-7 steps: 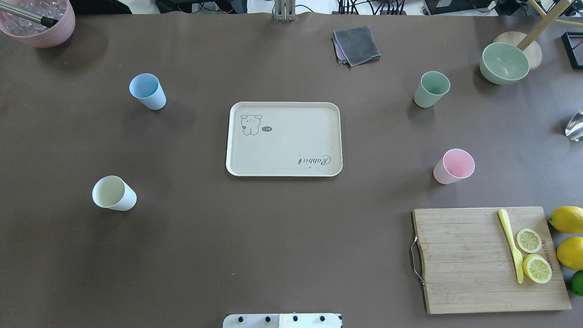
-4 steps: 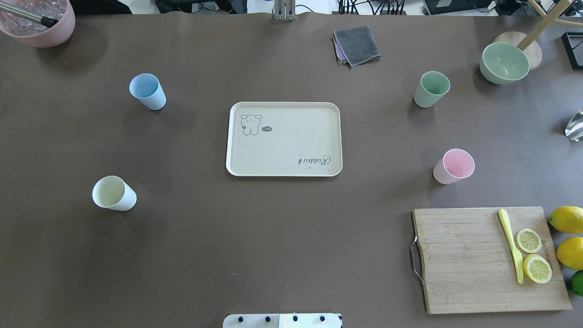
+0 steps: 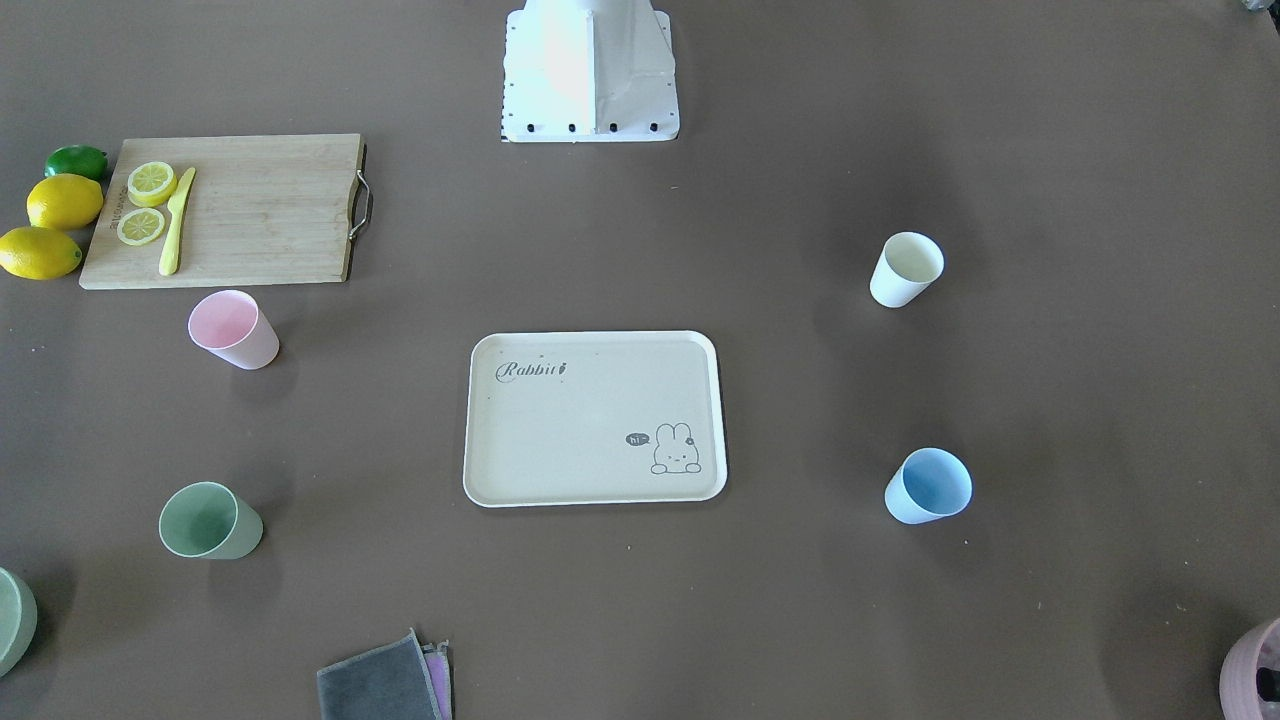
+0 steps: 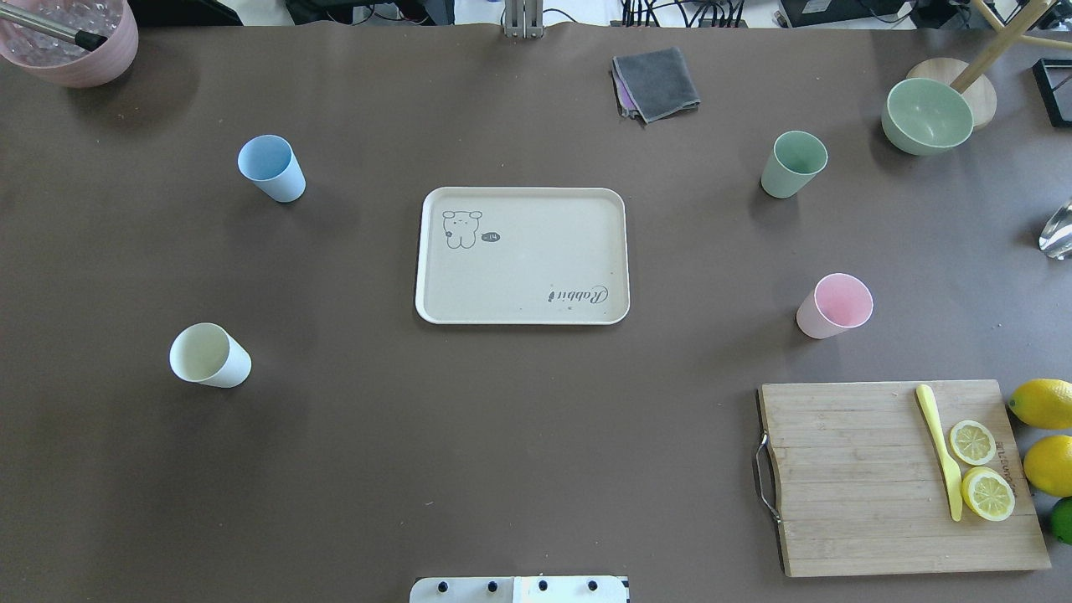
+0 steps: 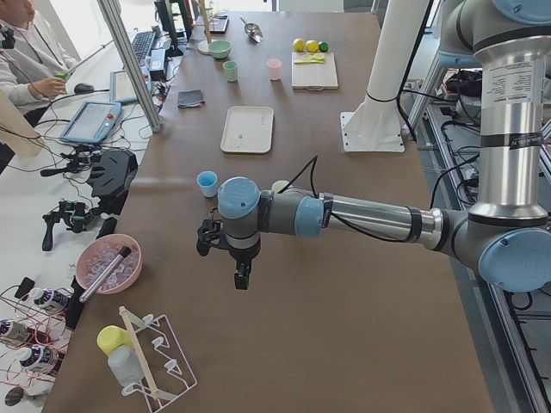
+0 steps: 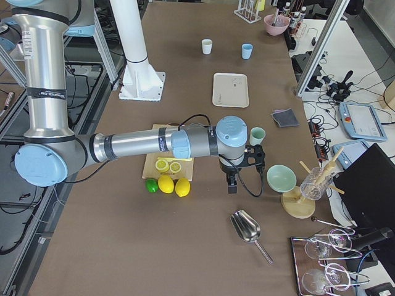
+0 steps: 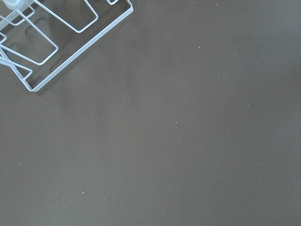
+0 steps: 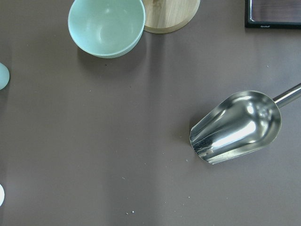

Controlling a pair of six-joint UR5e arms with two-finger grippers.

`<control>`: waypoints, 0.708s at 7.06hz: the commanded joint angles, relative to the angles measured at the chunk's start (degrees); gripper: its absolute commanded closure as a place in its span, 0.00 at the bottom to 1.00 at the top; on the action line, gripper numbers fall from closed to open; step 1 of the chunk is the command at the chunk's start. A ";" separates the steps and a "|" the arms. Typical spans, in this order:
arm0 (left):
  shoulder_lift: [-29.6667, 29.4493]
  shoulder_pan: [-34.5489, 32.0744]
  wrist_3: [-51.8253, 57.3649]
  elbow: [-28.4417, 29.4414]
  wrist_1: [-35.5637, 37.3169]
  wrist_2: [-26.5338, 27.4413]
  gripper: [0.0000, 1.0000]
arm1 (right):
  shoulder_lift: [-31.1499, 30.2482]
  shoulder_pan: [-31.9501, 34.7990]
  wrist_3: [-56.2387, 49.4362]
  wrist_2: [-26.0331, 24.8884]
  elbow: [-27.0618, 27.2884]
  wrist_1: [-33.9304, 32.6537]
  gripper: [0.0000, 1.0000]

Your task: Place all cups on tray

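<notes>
I see a table (image 4: 536, 469) covered in matte brown sheeting, with aluminium posts and cluttered desks along its far side. An operator (image 5: 21, 47) sits at 1 of those desks.

The tray (image 4: 536, 268) lies flat at mid-table with nothing on it. Its long axis runs across the table from the robot's left to its right. The "Rabbit" print reads upright from the front-facing camera, so it is upside down from the robot's side.

All 4 cups stand upright on the bare sheeting, mouths up and well apart from the tray. The blue cup (image 4: 271, 167) and cream cup (image 4: 209, 356) are on the robot's left. The green cup (image 4: 793, 163) and pink cup (image 4: 833, 305) are on its right. The pink cup sits near the cutting board (image 4: 854, 477), which carries lemon slices (image 4: 980, 467) and a yellow knife (image 4: 940, 448).

A grey cloth (image 4: 656, 82) lies at the far edge.

The left gripper (image 5: 240, 280) points down over bare sheeting near a wire rack (image 7: 56, 42). The right gripper (image 6: 231, 187) points down between the green bowl (image 8: 106, 24) and a steel scoop (image 8: 235, 127). I cannot tell how either pincer's jaws stand.
</notes>
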 commanded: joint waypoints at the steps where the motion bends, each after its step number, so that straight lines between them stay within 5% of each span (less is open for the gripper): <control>1: 0.03 0.06 -0.06 -0.49 0.18 -0.09 0.02 | -0.63 -0.01 0.19 -0.20 -0.11 0.47 0.00; 5: -0.06 0.15 -0.06 -2.24 -0.09 -0.17 0.02 | -0.89 -0.09 0.37 0.41 -0.02 0.47 0.00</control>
